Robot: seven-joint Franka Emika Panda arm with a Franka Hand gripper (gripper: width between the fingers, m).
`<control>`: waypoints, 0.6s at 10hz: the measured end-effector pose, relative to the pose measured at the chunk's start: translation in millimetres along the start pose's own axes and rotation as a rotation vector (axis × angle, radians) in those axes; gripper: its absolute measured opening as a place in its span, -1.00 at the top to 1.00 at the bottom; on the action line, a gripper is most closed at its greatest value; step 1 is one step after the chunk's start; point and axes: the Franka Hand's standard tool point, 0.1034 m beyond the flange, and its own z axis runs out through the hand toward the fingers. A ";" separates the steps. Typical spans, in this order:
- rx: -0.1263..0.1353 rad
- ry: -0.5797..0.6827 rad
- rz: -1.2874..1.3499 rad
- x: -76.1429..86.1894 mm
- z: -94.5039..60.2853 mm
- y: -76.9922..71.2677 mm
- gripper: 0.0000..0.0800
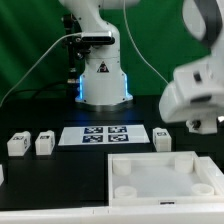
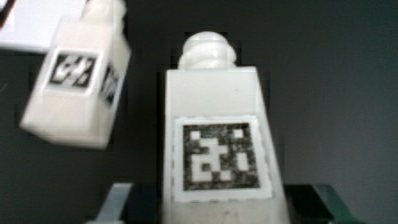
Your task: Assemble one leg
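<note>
In the wrist view a white leg (image 2: 217, 140) with a black-and-white tag and a rounded peg at its far end stands between my fingers (image 2: 121, 203). My gripper (image 2: 217, 202) is shut on its near end. A second leg (image 2: 80, 80) lies tilted on the black table beside it, apart from it. In the exterior view my gripper (image 1: 200, 124) hangs low at the exterior view's right, a loose leg (image 1: 163, 138) just beside it. The held leg shows partly there below the hand.
Two more legs (image 1: 17, 143) (image 1: 44, 143) stand at the exterior view's left. The marker board (image 1: 103, 134) lies mid-table. The large white tray-like piece (image 1: 165, 158) with round corner sockets fills the front right. The arm's base (image 1: 103, 80) stands behind.
</note>
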 end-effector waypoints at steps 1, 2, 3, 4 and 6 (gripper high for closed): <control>-0.005 0.086 -0.001 -5.9 -16.3 5.0 0.27; 0.002 0.200 0.002 -4.9 -30.6 6.4 0.27; 0.008 0.296 0.011 -7.7 -39.0 7.1 0.27; 0.016 0.383 0.006 -6.6 -38.8 6.1 0.27; 0.042 0.586 -0.004 -3.4 -38.3 1.7 0.27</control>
